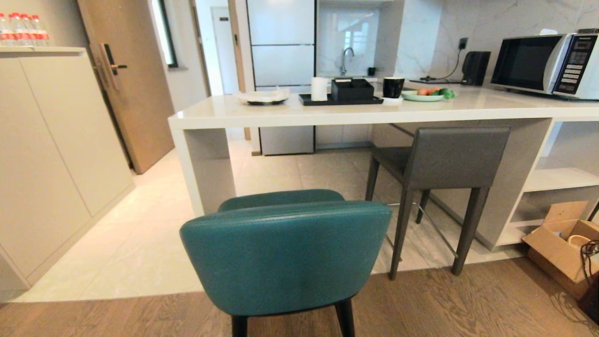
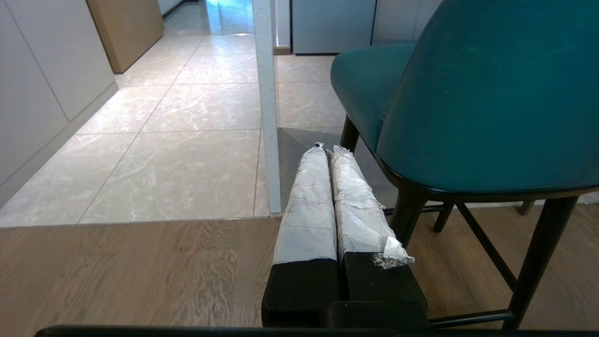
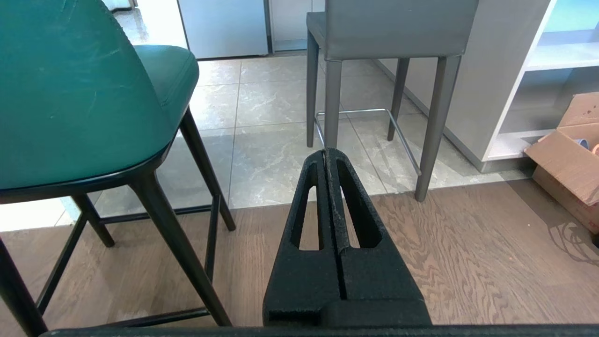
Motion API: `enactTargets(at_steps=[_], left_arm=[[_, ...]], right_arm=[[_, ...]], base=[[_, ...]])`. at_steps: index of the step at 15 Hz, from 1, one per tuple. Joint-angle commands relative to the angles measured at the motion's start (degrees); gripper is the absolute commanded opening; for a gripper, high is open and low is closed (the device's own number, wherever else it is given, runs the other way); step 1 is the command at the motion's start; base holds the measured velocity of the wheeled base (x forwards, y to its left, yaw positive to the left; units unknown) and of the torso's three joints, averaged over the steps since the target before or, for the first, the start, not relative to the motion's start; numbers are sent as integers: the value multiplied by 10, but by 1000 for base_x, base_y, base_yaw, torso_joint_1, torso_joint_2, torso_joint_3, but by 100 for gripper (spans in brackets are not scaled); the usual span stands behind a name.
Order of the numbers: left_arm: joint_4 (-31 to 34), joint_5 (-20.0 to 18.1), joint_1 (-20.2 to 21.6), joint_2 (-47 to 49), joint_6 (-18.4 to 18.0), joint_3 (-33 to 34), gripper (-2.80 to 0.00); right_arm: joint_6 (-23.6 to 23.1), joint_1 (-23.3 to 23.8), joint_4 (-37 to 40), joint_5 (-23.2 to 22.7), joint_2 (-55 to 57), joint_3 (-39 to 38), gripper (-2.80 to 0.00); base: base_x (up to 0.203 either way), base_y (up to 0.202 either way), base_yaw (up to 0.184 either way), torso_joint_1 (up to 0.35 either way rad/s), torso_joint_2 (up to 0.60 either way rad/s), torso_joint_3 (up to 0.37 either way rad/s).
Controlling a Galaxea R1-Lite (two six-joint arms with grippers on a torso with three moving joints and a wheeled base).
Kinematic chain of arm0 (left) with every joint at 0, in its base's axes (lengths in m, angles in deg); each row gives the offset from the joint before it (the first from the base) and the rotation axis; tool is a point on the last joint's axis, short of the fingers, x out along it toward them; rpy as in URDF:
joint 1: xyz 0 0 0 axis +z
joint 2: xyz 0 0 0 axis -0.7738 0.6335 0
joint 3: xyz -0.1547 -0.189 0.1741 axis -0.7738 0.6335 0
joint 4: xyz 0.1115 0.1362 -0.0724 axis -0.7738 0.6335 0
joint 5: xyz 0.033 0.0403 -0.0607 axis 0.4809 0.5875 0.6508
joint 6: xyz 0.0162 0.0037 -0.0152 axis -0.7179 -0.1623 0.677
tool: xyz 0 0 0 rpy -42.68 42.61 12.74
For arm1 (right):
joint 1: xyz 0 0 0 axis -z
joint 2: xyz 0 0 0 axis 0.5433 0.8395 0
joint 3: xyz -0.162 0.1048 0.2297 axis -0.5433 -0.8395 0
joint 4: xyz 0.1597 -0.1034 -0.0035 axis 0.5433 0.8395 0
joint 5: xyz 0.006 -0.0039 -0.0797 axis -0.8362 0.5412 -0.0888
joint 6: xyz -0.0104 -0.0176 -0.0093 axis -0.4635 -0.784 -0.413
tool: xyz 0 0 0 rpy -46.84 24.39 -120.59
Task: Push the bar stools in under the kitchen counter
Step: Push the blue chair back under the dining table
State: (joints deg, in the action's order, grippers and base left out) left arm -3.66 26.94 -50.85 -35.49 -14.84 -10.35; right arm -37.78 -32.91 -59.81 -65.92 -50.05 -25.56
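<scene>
Stools stand before us, two of them: the teal stool [image 1: 285, 252] closest, its rounded leather back toward us and thin black legs on the wooden floor [image 1: 468, 304], clear of the white tabletop [image 1: 327, 114]. The grey stool [image 1: 444, 159], square-backed with grey legs and a metal footrest, stands to the right on the pale tiles [image 1: 140, 243], its seat partly under the tabletop. We see a black tray [image 1: 341, 99], a mug [image 1: 393, 87], a plate of vegetables [image 1: 423, 95] and a microwave [image 1: 547, 65] on top. White shelves [image 1: 557, 180] close the right end, with a cardboard box [image 1: 561, 248] beside them. Our left gripper [image 2: 326, 149] hangs low beside the teal stool, taped fingers [image 2: 309, 201] pressed together, holding nothing. Our right gripper [image 3: 326, 152] hangs between the stools, fingers likewise closed and empty.
</scene>
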Motion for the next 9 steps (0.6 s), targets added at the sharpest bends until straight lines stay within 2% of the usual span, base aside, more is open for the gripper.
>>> enactTargets(at_steps=[1, 4, 6, 8, 9], left_arm=[[0, 1, 0, 1, 0, 0, -280], [-5, -2, 1, 0, -4, -3, -280], [-3, -6, 1, 31, 23, -61, -280], [-22, -9, -5, 141, 66, -114, -280], [-49, -10, -10, 207, 76, -128, -280]], right_arm=[[0, 0, 0, 0, 1, 0, -280], [-18, 1, 4, 6, 3, 17, -280], [-11, 0, 17, 6, 52, 61, -280], [15, -2, 9, 0, 163, 114, -280], [22, -2, -14, -2, 226, 131, -280]], base=[[0, 0, 0, 0, 0, 0], [0, 0, 0, 0, 0, 0], [0, 0, 0, 0, 0, 0], [0, 0, 0, 0, 0, 0], [0, 0, 0, 0, 0, 0]])
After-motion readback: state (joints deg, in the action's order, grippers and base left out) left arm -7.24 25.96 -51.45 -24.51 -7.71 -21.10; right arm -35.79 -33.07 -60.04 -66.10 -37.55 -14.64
